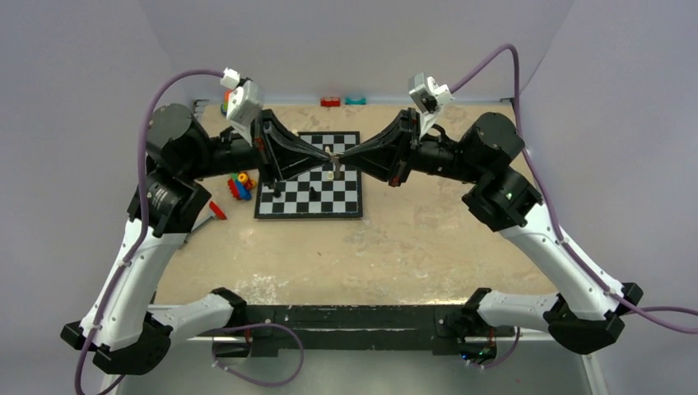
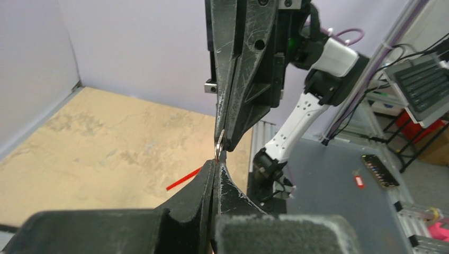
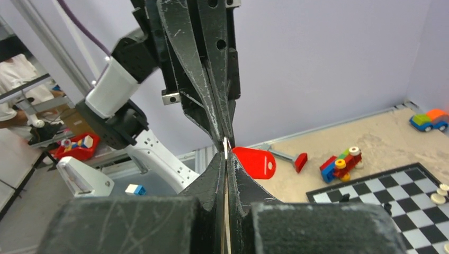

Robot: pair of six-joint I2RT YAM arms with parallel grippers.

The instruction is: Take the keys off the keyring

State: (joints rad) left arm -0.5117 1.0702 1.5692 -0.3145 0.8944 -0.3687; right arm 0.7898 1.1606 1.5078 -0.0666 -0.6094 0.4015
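The keyring (image 1: pixel 332 156) hangs in the air above the chessboard (image 1: pixel 346 202), pinched between both grippers, which meet tip to tip. A pale key (image 1: pixel 333 171) dangles below it. My left gripper (image 2: pixel 216 161) is shut on the thin metal ring (image 2: pixel 218 144). A red tag shows edge-on as a sliver (image 2: pixel 185 179). My right gripper (image 3: pixel 226 156) is shut on the same thin metal (image 3: pixel 226 143), seen edge-on; whether it pinches ring or key I cannot tell. The red tag (image 3: pixel 255 163), with a small hole, hangs just beside its tips.
Several chess pieces stand on the board (image 3: pixel 439 197). A block toy (image 1: pixel 240 186) and a red-headed grey stick (image 1: pixel 216 210) lie left of the board. A toy car (image 3: pixel 428 120) sits by the back wall, and small red and teal items (image 1: pixel 342 101) lie at the far edge.
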